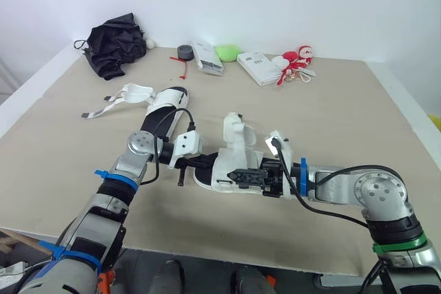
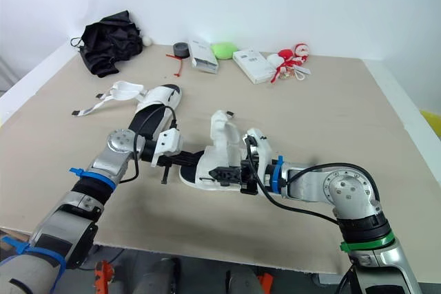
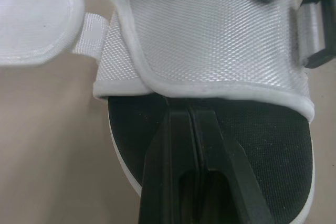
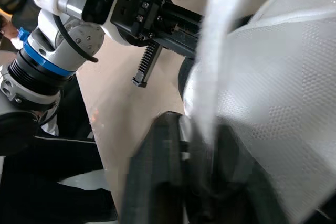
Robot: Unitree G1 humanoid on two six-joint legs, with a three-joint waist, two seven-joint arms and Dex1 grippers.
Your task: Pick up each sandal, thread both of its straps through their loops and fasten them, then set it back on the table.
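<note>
A white sandal with a black insole lies mid-table between my two arms. My left gripper is shut, its fingertips resting on the insole right at the hem of the white upper. From the other side, my right gripper is slightly open around a white strap of this sandal, which runs up between its fingers. A second white sandal lies further back on the left, with its straps spread loose on the table.
Along the far edge sit a black crumpled cloth, a dark tape roll, two white boxes, a green object and red-and-white plush toys. Bare tabletop extends to the right.
</note>
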